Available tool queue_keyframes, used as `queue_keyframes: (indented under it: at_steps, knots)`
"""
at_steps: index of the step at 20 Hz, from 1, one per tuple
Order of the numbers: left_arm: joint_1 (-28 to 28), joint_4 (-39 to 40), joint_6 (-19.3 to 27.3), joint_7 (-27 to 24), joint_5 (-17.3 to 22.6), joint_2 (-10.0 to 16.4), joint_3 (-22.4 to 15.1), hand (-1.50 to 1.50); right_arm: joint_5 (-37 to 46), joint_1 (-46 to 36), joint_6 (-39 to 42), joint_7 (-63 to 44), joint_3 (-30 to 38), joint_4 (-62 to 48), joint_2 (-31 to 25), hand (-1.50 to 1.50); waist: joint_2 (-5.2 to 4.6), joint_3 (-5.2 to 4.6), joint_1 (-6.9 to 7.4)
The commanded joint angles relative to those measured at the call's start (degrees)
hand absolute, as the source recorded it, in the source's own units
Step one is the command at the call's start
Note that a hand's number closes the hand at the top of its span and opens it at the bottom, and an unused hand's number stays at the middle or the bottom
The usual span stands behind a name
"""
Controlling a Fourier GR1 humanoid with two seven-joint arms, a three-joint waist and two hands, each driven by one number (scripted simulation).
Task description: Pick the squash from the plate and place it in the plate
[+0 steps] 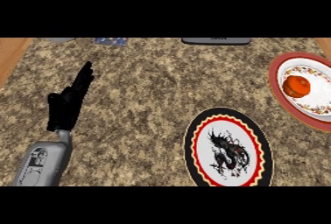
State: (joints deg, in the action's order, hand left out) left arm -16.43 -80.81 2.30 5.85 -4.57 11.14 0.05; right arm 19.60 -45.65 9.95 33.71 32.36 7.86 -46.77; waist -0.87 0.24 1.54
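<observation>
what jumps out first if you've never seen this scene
The orange squash stands out first, sitting on a red-rimmed floral plate at the counter's right edge. Nearer the view's bottom lies a black-rimmed plate with a dragon figure. At the left, the left hand rests open, fingers up.

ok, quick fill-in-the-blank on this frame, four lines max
1. The squash is ____ in colour.
2. It lies on the red-rimmed plate at the view's ____ edge.
3. The black-rimmed plate holds no squash and bears a picture of a ____ in its middle.
4. The only hand in view is the robot's ____ one, resting open.

Missing words: orange; right; dragon; left.
</observation>
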Motion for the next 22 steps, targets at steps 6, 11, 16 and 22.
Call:
queue_keyframes:
  at_steps: [6,11,16,22]
  knots:
    - [1.0,-0.7,-0.2,-0.9,-0.4,-1.7,-1.5,0.0,-6.2,9.3,9.0,2.9,6.4,-1.9,-9.9,-1.5,-0.45,0.26,0.14]
    - [1.8,-0.9,-0.7,-1.6,0.5,-0.7,0.1,0.0,-6.5,14.2,12.8,6.8,6.7,-1.4,-11.1,-1.5,-0.37,0.31,0.35]
    - [-1.6,1.3,-0.2,-0.3,0.1,-0.7,0.5,0.0,-6.7,14.8,15.9,5.5,6.9,-1.1,-14.7,-1.5,-0.71,0.4,0.1]
    - [-0.7,-0.5,-1.7,-0.3,0.7,-0.3,0.1,0.0,-7.2,17.3,15.8,5.9,7.6,-1.2,-14.6,-1.5,-0.62,0.54,0.74]
